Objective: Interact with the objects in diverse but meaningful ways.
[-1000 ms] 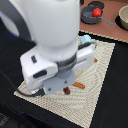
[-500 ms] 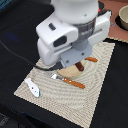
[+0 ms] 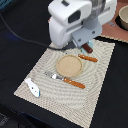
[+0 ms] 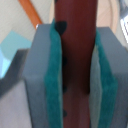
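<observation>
In the wrist view a brown sausage (image 4: 76, 30) stands between the green pads (image 4: 52, 75), and my gripper (image 4: 77, 67) is shut on it. The exterior view shows the gripper (image 3: 86, 47) under the big white arm, above the far edge of the beige placemat (image 3: 100, 95), with a dark red-brown end of the sausage (image 3: 88, 48) poking out below. A small white bottle-like piece (image 3: 32, 87) lies on the mat's corner at the exterior view's left.
A round tan plate (image 3: 68, 66) sits mid-mat. Orange-handled cutlery lies beside it: one piece (image 3: 88, 58) on the far side, one (image 3: 67, 80) on the near side. A pale round bowl-like item (image 3: 122, 17) stands at the far right on a brown surface. The table around is black.
The arm has moved toward the far side and the exterior view's right, carrying the sausage. The plate and near piece of cutlery, earlier partly covered by the arm, now show fully.
</observation>
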